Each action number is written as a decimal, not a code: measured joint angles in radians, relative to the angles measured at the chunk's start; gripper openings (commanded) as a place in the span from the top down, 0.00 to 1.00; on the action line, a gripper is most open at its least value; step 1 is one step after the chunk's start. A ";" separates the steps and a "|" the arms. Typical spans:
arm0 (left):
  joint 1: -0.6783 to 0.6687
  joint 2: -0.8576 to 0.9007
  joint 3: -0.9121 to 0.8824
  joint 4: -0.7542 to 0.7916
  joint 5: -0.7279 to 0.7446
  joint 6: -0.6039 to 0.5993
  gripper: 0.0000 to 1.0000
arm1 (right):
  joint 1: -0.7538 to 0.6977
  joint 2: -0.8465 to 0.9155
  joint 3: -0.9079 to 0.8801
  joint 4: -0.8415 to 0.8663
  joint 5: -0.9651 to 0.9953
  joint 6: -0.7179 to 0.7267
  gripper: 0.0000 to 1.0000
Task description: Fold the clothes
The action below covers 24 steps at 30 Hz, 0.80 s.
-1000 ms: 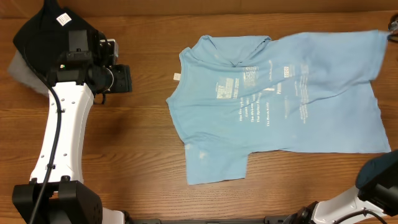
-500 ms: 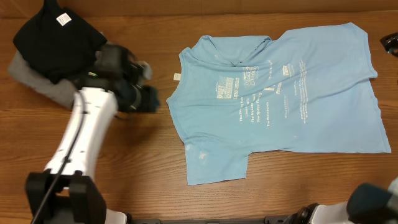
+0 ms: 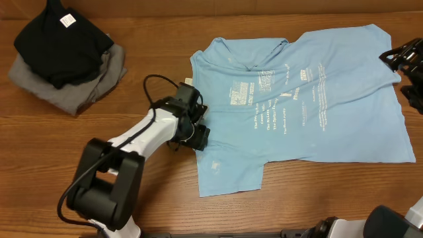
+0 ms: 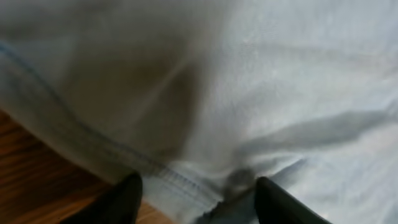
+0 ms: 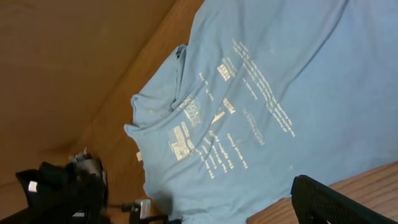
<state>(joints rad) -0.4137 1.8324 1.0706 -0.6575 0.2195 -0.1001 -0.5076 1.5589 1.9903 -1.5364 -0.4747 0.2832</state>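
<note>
1. The sky-blue T-shirt lies spread print-up on the wooden table, to the centre and right. It is well apart from the black garment stacked on the grey one at the far left.
2. My left gripper is at the shirt's left edge. In the wrist view its fingertips stand apart and unclenched, with the stitched hem running between them.
3. I'd sink until the lower finger slides under the hem. That way I pinch both layers and not just the top one.
4. I'd close fully before lifting, then carry the edge low across the print so the cloth doesn't drag or bunch.
5. The right gripper sits beside the shirt's far right corner. It's open and holding nothing, so I can't rely on it to anchor that side.
</note>
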 measured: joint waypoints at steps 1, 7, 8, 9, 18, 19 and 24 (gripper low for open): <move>-0.002 0.005 0.000 0.004 0.000 -0.006 0.82 | 0.000 0.000 0.000 -0.002 -0.001 -0.003 0.01; 0.004 0.023 0.018 -0.062 -0.038 -0.059 0.96 | 0.000 0.000 0.000 -0.022 0.012 -0.011 0.00; 0.007 0.023 0.020 -0.085 -0.050 -0.075 0.96 | 0.000 0.000 0.000 -0.027 0.017 -0.012 0.00; 0.016 0.023 0.024 -0.114 -0.068 -0.092 0.96 | 0.000 0.000 0.000 -0.034 0.023 -0.013 0.00; 0.378 0.021 0.032 -0.224 -0.212 -0.152 0.95 | 0.050 0.000 -0.050 -0.072 0.087 -0.018 0.00; 0.431 0.021 0.032 -0.219 -0.204 -0.138 0.91 | 0.063 0.000 -0.077 -0.067 0.095 -0.019 0.00; 0.534 0.020 0.032 -0.218 -0.137 -0.060 0.74 | 0.127 0.000 -0.246 0.001 0.147 -0.020 0.00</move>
<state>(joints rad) 0.1207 1.8523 1.1023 -0.8757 0.0830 -0.1604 -0.3805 1.5589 1.7443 -1.5356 -0.3275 0.2630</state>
